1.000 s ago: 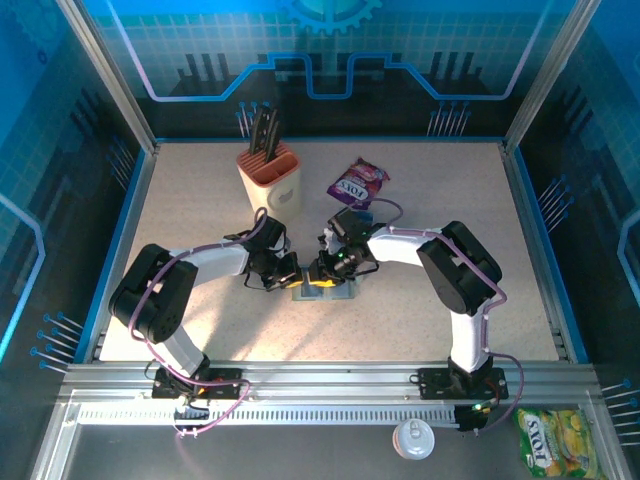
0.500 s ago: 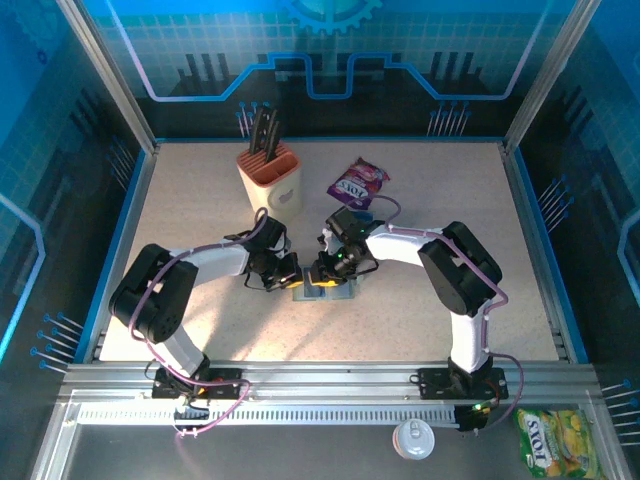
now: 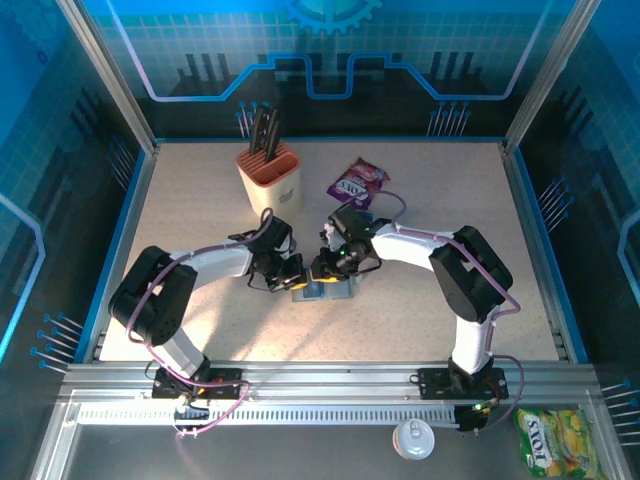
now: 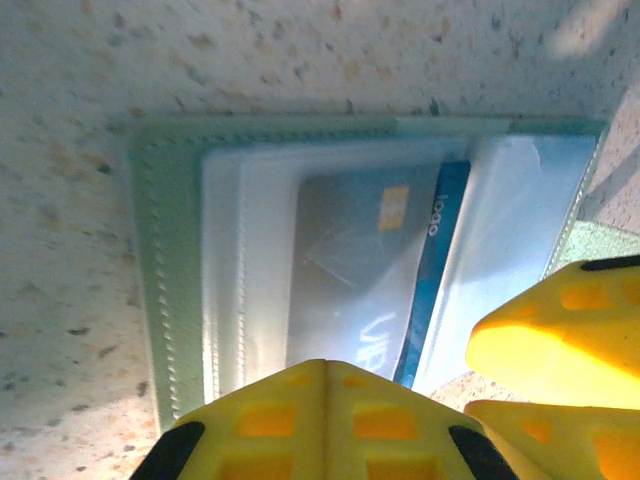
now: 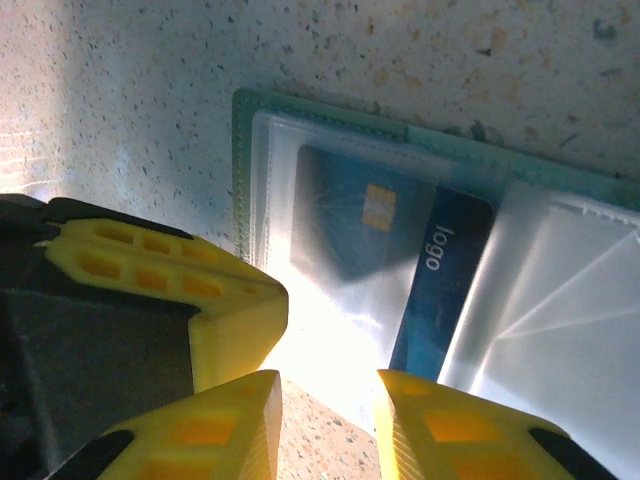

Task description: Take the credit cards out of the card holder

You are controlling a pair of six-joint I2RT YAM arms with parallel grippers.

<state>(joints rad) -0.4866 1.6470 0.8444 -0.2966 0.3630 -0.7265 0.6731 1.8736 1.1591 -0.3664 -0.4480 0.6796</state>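
Left wrist view: card holder (image 4: pixel 165 280) lies open and flat on the speckled surface (image 4: pixel 300 50).
Credit card: 1 blue card (image 4: pixel 430 270) sits in the holder's clear sleeve.
Left pincer (image 4: pixel 325 375): clenched, tips at the holder's near edge.
Right pincer (image 5: pixel 330 395): jaws parted a little above the sleeve's edge, just beside the left one.
Behind: knife block (image 3: pixel 270 180) and purple snack packet (image 3: pixel 358 182), apart from the holder.

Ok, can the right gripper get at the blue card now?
Probably yes. The right gripper stands slightly open at the near edge of the blue card, whose dark end seems to poke past its clear sleeve. The left gripper, shut by the card holder, leaves that end uncovered.
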